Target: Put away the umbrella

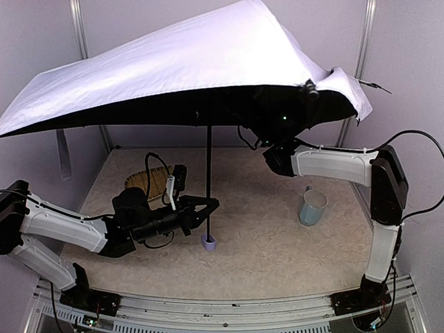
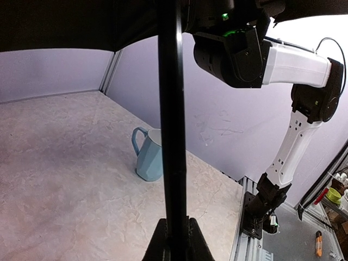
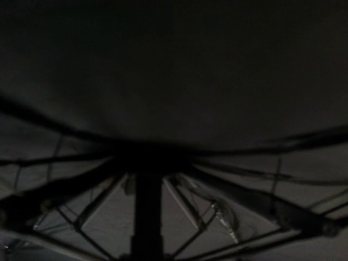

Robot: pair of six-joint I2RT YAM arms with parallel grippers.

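An open umbrella [image 1: 173, 69] is held upright above the desk [image 1: 277, 243]. The left gripper [image 1: 207, 206] clamps its shaft [image 1: 209, 166] low down. Whether the right gripper [image 1: 265, 135], under the canopy [image 1: 229, 41], is open or closed cannot be told.

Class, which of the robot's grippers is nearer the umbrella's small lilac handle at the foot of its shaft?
Left. The left gripper holds the umbrella's thin black shaft just above the small lilac handle; the right gripper is high up, under the black underside of the canopy.
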